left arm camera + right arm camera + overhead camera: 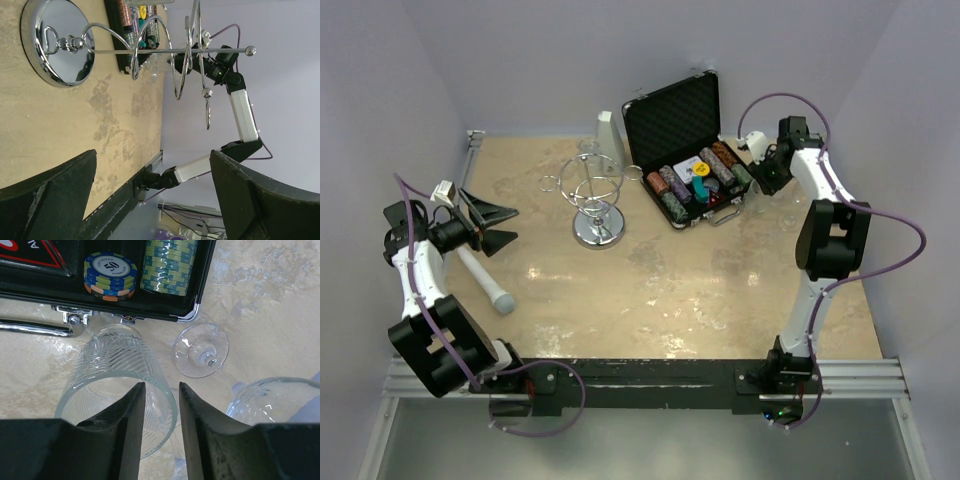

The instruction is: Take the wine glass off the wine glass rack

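The chrome wine glass rack [598, 200] stands mid-table on its round mirrored base [57, 42]. I cannot tell whether a glass hangs on its wire loops [187, 60]. A clear wine glass stands on the table by the case, its foot [200, 350] down and its bowl [272, 397] towards the camera at the lower right. My right gripper [162, 390] is over a ribbed tumbler [117, 375]. Its jaws stand a narrow gap apart with the tumbler's rim showing between them, clamped on nothing. My left gripper [488, 226] is wide open and empty, left of the rack and pointing at it.
An open black case of poker chips [690, 150] stands behind and right of the rack; its front edge shows in the right wrist view [100, 315]. A white cylinder [485, 282] lies near the left arm. A white upright object [608, 135] stands at the back.
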